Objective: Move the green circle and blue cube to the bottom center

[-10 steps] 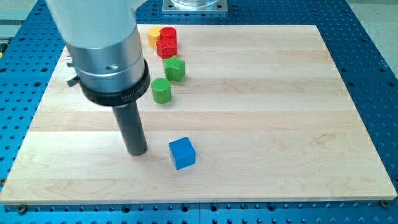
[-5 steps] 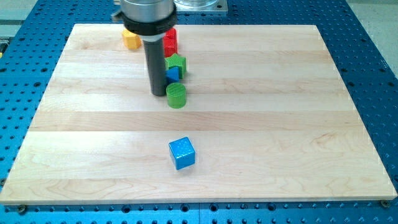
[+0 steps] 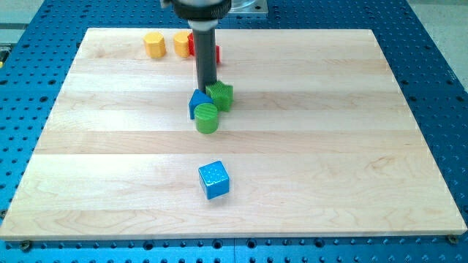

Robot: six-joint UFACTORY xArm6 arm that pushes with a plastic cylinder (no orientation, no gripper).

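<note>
The green circle (image 3: 207,117) is a round green cylinder near the board's middle. A small blue block (image 3: 197,102) touches it at its upper left, and a second green block (image 3: 221,95) sits just above and to its right. My tip (image 3: 207,88) stands between and just above those two blocks, a short way above the green circle. The blue cube (image 3: 213,180) lies alone lower down, below the green circle, toward the view's bottom center and apart from the tip.
Two yellow blocks (image 3: 153,44) (image 3: 180,44) and a red block (image 3: 216,52), partly hidden behind the rod, sit near the top edge of the wooden board (image 3: 365,146). A blue perforated table surrounds the board.
My tip moved up and right, from the left of the green circle to above the cluster. The second green block shifted right and down, the small blue block left and down. The blue cube stayed.
</note>
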